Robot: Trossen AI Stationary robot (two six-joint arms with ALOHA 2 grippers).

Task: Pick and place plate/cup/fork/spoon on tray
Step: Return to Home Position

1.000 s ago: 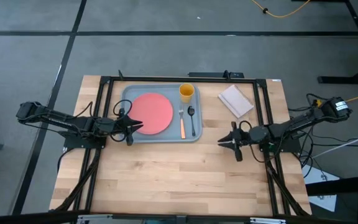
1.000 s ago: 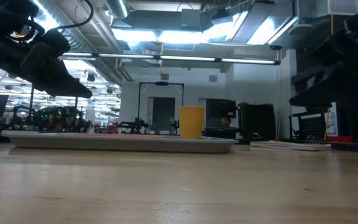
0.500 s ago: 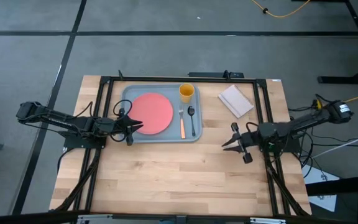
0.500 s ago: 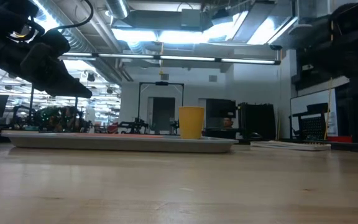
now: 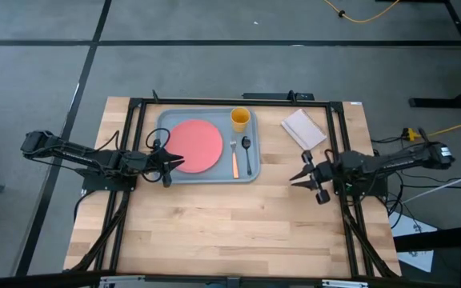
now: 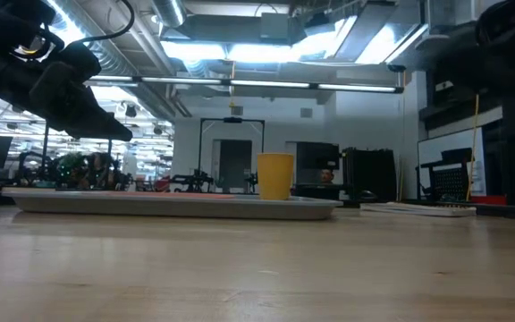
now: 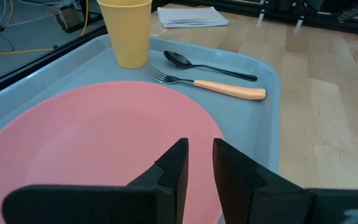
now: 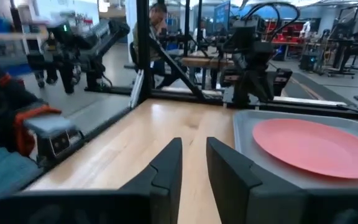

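Note:
The grey-blue tray [image 5: 166,120] lies at the table's far middle. On it the pink plate [image 5: 196,145] lies flat on the left. The yellow cup [image 5: 240,119] stands upright at the far right corner. The orange-handled fork [image 5: 234,158] and the dark spoon [image 5: 247,152] lie side by side to the right of the plate. My left gripper [image 5: 179,162] is open and empty, and hovers above the plate's left edge [image 7: 104,143]. My right gripper [image 5: 294,181] is part open and empty, to the right of the tray and pointing toward it.
A white notebook lies on the table to the right of the tray. Dark frame rails [image 5: 338,144] run along the table's left, right and far sides. Bare wood [image 5: 230,224] fills the near half. A person [image 8: 158,15] shows far behind the table.
My right gripper has drawn back a little toward the table's right edge, away from the tray, still part open and empty. The tableware on the tray has stayed in place.

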